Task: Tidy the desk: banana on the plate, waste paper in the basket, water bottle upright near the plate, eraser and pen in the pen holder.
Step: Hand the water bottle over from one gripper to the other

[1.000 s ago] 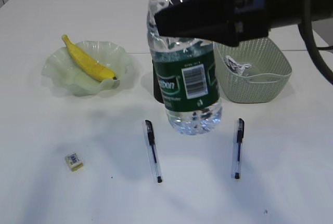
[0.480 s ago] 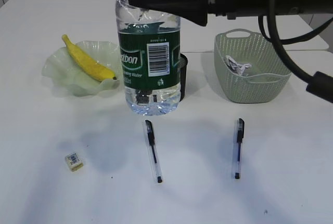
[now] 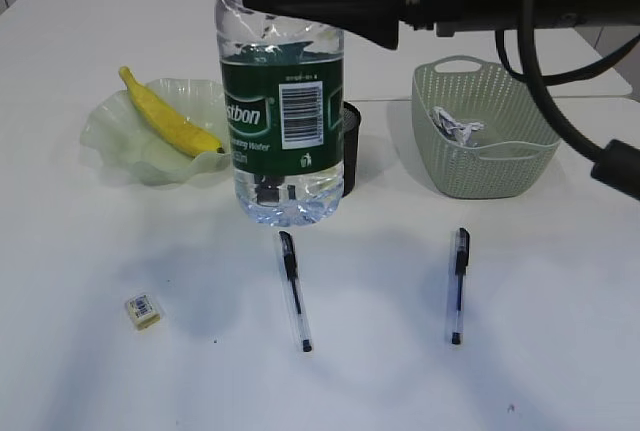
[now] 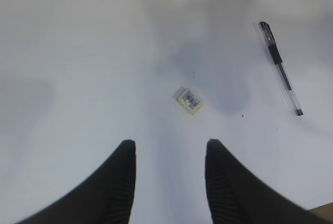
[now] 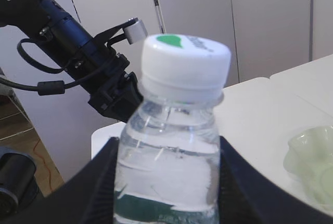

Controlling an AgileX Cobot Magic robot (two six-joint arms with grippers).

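Right gripper (image 5: 166,146) clamped on the water bottle (image 3: 283,111), now carried left from before the basket (image 3: 484,131) to just beside the plate (image 3: 160,136), nearly upright, still held well above the desk. Left gripper (image 4: 169,154) half open, empty, above the eraser (image 4: 189,100).

Lab or test room with an office-style setup. Large plain white desk (image 3: 90,351) with a seam line, laid with desk items: pens (image 3: 294,289), a small eraser (image 3: 142,312), a sage green basket (image 3: 500,166). Right wrist view shows pale panelled walls (image 5: 270,21) behind the desk, wood-look floor (image 5: 18,135) at lower left (partly hidden), and a black robot arm (image 5: 62,42) with loose cables. No household furnishings visible.
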